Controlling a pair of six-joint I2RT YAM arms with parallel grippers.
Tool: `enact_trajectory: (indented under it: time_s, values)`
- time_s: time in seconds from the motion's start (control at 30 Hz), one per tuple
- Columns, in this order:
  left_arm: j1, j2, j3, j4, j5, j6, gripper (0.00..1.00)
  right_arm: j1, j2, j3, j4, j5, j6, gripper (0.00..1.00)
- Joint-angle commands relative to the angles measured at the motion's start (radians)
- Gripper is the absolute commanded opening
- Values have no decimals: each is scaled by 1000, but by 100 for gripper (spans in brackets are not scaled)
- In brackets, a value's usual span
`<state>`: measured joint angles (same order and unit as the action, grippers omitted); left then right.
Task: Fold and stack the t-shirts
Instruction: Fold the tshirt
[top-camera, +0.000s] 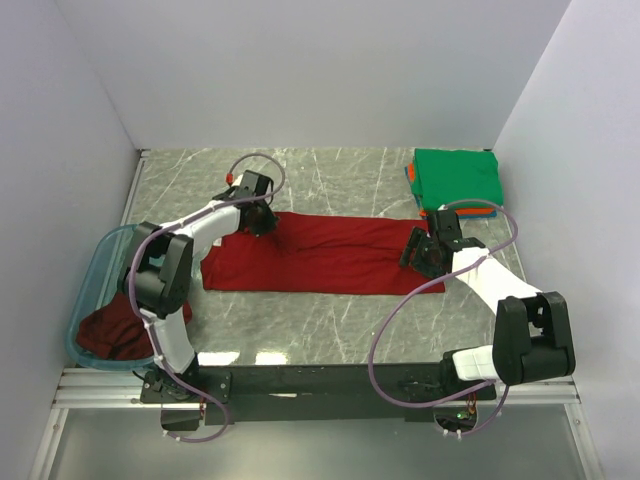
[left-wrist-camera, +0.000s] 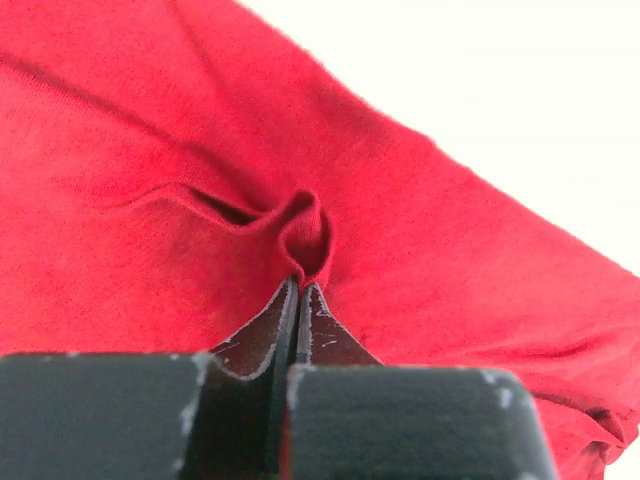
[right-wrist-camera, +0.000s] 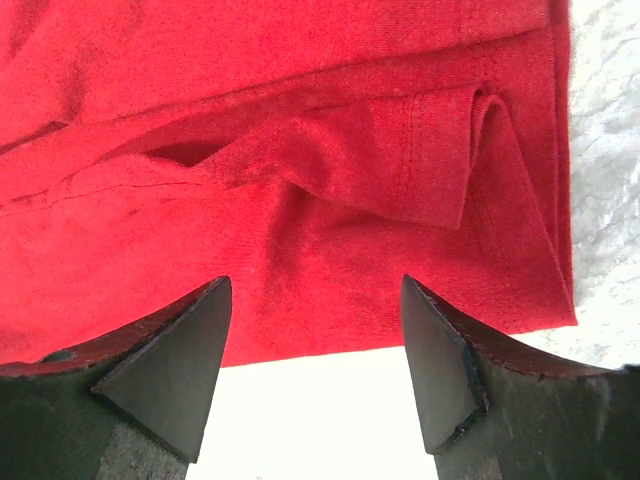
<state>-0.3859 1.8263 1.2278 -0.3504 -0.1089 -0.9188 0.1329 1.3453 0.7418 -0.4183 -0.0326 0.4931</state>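
A red t-shirt (top-camera: 320, 255) lies folded into a long strip across the middle of the table. My left gripper (top-camera: 262, 222) is at the strip's far left corner, shut on a pinched ridge of the red cloth (left-wrist-camera: 305, 235). At the strip's right end my right gripper (top-camera: 415, 250) stands open, its fingers (right-wrist-camera: 180, 360) spread over the edge of the red t-shirt (right-wrist-camera: 300, 200) with nothing between them. Folded shirts are stacked at the back right, a green t-shirt (top-camera: 456, 176) on top, orange and blue edges showing beneath it. A darker maroon t-shirt (top-camera: 115, 330) lies crumpled in the tub.
A translucent blue plastic tub (top-camera: 90, 290) sits at the left edge of the table beside the left arm. White walls close in the marble table (top-camera: 330, 175) on three sides. A black rail (top-camera: 330, 380) runs along the near edge.
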Motion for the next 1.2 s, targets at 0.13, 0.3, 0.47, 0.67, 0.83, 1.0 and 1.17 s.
enact_trajectory:
  time_s: [0.13, 0.3, 0.47, 0.67, 0.83, 1.0, 1.17]
  values:
    - [-7, 108, 177, -61, 6, 116, 17, -9, -37, 7, 7, 31, -1, 75]
    - [-5, 125, 213, -84, -47, 149, 47, -9, -54, 2, 7, 56, -2, 75]
    - [-5, 131, 271, -119, -67, 179, 70, -9, -63, 2, 0, 71, -1, 76]
    - [-5, -23, 155, -70, -63, 158, 99, -10, -86, -7, -17, 88, 12, 77]
    - [-5, -235, -69, 10, -66, 104, 100, -9, -94, -39, 13, 40, 27, 77]
    - [-7, -364, -295, 89, -45, 38, 100, -10, -46, -48, 78, -36, 51, 77]
    - [-2, -374, -389, 125, -57, 11, 99, -10, 20, -59, 168, -73, 81, 77]
